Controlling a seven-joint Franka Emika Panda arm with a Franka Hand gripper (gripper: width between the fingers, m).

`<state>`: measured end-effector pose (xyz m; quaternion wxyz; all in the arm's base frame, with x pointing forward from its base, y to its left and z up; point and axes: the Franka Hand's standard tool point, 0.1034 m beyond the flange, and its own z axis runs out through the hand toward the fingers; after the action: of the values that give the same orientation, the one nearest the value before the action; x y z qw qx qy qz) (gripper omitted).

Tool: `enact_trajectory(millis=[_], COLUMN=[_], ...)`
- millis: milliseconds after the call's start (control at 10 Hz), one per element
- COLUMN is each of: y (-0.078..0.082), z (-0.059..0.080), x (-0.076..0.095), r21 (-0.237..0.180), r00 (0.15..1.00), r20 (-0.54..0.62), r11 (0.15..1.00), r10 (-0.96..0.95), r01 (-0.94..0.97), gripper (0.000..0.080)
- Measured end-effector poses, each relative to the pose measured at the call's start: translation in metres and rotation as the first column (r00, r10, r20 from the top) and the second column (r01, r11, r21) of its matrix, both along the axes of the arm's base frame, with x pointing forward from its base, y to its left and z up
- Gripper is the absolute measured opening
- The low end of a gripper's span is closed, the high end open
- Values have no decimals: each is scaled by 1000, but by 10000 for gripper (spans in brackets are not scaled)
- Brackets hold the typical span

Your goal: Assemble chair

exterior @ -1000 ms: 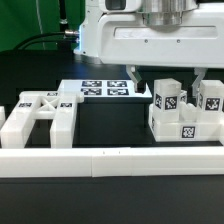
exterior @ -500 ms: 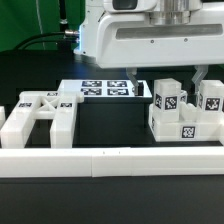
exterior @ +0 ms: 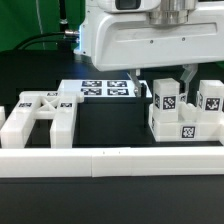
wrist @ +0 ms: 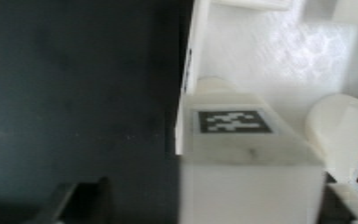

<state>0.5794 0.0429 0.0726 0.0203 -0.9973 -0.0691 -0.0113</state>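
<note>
Chair (exterior: 181,126): chunky, blocky, matte white plastic.

White post of the chair (wrist: 247,175), black-and-white marker tag (wrist: 233,122) on its face, black table (wrist: 69,90) alongside.

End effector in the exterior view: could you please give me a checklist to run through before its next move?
1. End effector open: ok.
2. Fingers straddle the tagged post: ok.
3. Post centred between them: not ok, it sits nearer the finger on the exterior view's right.
4. Post upright: ok.
5. Finger contact with the post: cannot tell.
6. H-shaped part well aside of the end effector: ok.
</note>
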Motion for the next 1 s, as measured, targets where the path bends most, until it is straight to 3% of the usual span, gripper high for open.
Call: enact_trajectory(millis=[100,200,300,500,700,1000], y=[0,0,0,1,2,2], z=[0,0,-1,-1,-2,-2], x=[0,0,0,-1,-1,-1], r21=[0,0,0,3,6,12], r00=[1000,1000,1000,974,903,694], r20=[0,-2,-2,-12,-23,-48], r11=[1000,1000,1000,974,903,695], r10=[-8,-24,-28,-225,-430,-718], r01=[8,24,28,226,430,719], gripper=[402,285,285,285,285,285])
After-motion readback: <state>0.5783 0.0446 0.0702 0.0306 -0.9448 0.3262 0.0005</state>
